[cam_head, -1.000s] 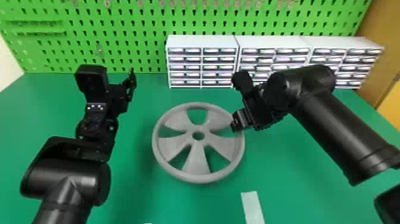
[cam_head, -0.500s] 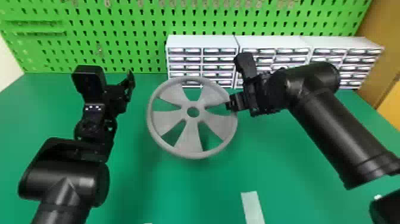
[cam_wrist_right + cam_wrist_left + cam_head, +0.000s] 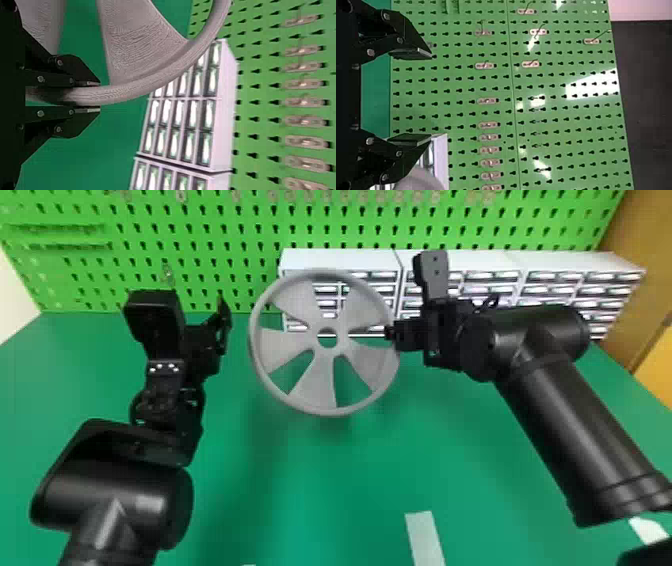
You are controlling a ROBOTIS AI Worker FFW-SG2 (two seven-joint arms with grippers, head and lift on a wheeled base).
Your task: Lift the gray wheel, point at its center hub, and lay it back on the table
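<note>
My right gripper (image 3: 94,95) pinches the rim of the gray wheel (image 3: 312,387), raised above the table (image 3: 450,460). Finely ridged spokes flare from its round-holed hub (image 3: 328,353); pointing there comes next, I judge, for my open left gripper (image 3: 212,335). Behind stand white drawers (image 3: 340,260).

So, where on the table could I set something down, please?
Green tabletop is bare between left arm and pale strip, and left of that arm. Crowded: before the drawer cabinets, where the right gripper holds the gray wheel.
</note>
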